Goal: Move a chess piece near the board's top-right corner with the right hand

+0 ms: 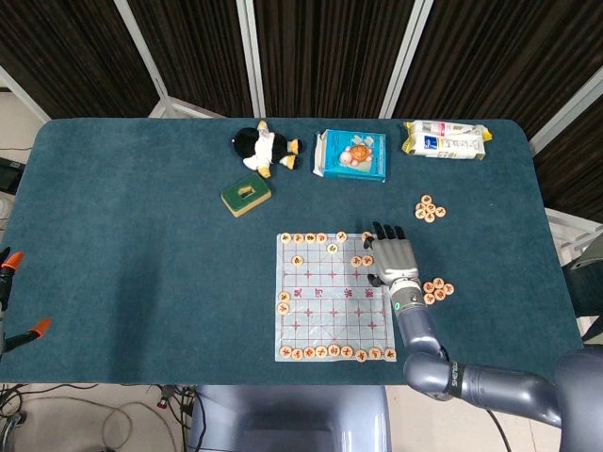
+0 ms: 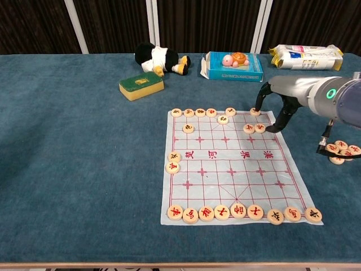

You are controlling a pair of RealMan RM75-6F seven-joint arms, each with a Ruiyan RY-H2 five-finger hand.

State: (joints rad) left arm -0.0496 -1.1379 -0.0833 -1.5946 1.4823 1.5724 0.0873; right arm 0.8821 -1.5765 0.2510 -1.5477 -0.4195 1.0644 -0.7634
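The chess board (image 2: 237, 169) is a thin plastic sheet with round wooden pieces along its near and far rows. One piece (image 2: 255, 112) sits at the top-right corner, and two more (image 2: 249, 128) lie just below it. My right hand (image 2: 274, 103) hovers over that corner with fingers spread. One fingertip (image 2: 257, 107) comes down at the corner piece, while the thumb stays apart by the board's right edge. In the head view the right hand (image 1: 391, 256) covers the board's (image 1: 330, 301) upper right edge. It holds nothing. The left hand is at the table's left edge.
Two heaps of loose pieces (image 2: 309, 96) (image 2: 341, 151) lie right of the board. Along the far side are a plush penguin (image 1: 264, 149), a green box (image 1: 245, 195), a blue box (image 1: 350, 155) and a snack packet (image 1: 445, 138).
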